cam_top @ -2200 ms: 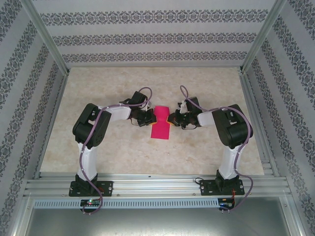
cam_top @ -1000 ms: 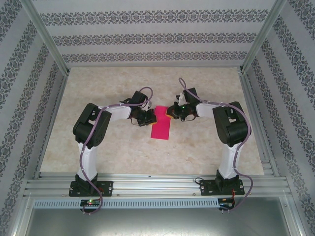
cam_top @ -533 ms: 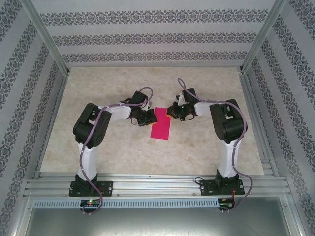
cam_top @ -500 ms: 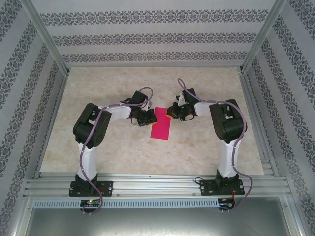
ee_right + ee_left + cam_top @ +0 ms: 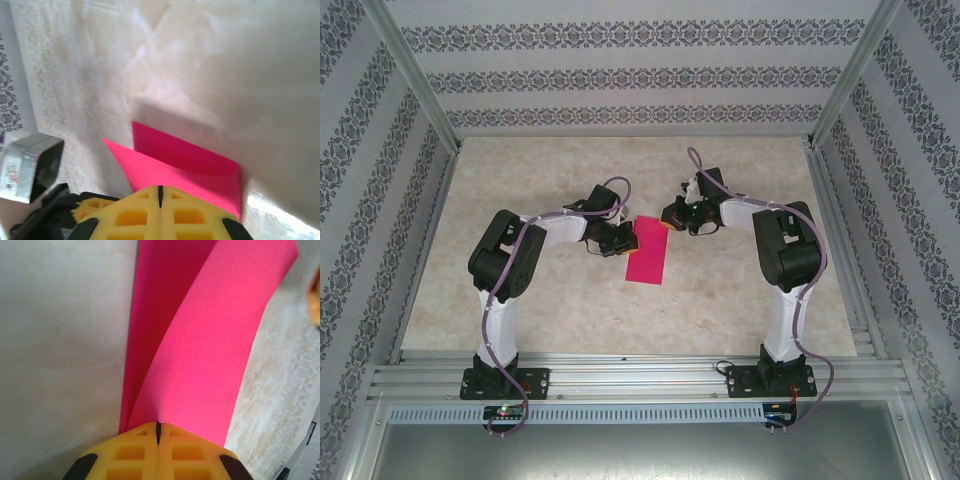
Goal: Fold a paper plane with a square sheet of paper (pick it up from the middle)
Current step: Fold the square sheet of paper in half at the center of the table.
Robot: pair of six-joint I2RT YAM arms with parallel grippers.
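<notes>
The square sheet of paper (image 5: 648, 255) lies mid-table, doubled over into a narrow magenta strip. My left gripper (image 5: 623, 238) is at the strip's left edge. In the left wrist view its yellow fingers (image 5: 130, 455) are pressed together with the sheet (image 5: 200, 340) coming out between them, the upper layer lifted off the lower one. My right gripper (image 5: 670, 218) is at the strip's far right corner. In the right wrist view it (image 5: 160, 190) is also shut, with the sheet's (image 5: 185, 160) upper flap pinched at its tips. No paper plane shape is visible.
The beige marbled tabletop (image 5: 550, 300) is bordered by aluminium rails (image 5: 620, 375) at the near edge and patterned walls (image 5: 620, 80) on three sides. The left arm's yellow finger (image 5: 87, 209) and grey wrist block (image 5: 30, 165) are close beside the right gripper.
The right gripper has shifted back and slightly right along the sheet's far corner. The sheet has gone from a pinched bow-tie outline to a narrow strip. The left gripper has stayed put.
</notes>
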